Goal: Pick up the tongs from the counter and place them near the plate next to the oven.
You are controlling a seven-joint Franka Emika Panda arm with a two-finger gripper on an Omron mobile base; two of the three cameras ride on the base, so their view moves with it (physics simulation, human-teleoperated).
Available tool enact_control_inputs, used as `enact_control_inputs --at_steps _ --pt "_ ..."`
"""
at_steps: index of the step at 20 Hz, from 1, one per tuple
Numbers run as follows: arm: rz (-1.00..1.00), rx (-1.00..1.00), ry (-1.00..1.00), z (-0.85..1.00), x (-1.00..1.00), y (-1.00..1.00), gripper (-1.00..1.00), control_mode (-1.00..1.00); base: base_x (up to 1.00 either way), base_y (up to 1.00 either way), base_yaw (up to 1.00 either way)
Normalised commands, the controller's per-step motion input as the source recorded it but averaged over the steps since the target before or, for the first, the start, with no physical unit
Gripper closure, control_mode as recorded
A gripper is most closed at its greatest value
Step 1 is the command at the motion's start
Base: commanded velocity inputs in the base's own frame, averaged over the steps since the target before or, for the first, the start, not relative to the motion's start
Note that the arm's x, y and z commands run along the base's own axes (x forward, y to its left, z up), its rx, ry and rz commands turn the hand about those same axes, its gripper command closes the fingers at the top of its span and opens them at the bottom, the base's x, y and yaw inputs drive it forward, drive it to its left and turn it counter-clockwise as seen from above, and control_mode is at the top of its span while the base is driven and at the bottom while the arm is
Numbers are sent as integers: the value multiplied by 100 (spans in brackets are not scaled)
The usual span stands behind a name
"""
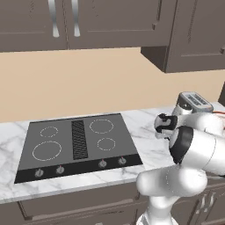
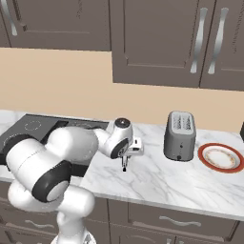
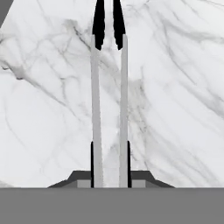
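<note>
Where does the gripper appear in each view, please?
Left base view: gripper right of centre, beside the cooktop.
Right base view: gripper at centre, left of the toaster.
Hand view: gripper at bottom centre, holding the tongs.
Shared landmark: the marble counter.

No readable text, label, brand, number or sign appears anywhere. The cooktop (image 1: 79,143) carries only plain white burner rings and unmarked knobs, and the toaster (image 2: 179,136) bears no lettering.

The arm (image 2: 57,162) is glossy white with rounded, bulging links. Black bands ring its joints, and a dark cap tops the wrist. Its small fingers (image 2: 125,166) are dark.
</note>
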Motion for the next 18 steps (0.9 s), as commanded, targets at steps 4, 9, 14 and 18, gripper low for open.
enact_control_inputs --at_steps 4,9,14,18 --pt "-8 0 -1 100 -56 -45 100 -100 0 0 0" --pt "-7 0 1 91 -42 -60 100 -100 0 0 0" --pt "-7 0 8 39 -23 -88 100 -100 0 0 0" --pt "-12 0 5 2 -3 -100 100 -100 0 0 0"
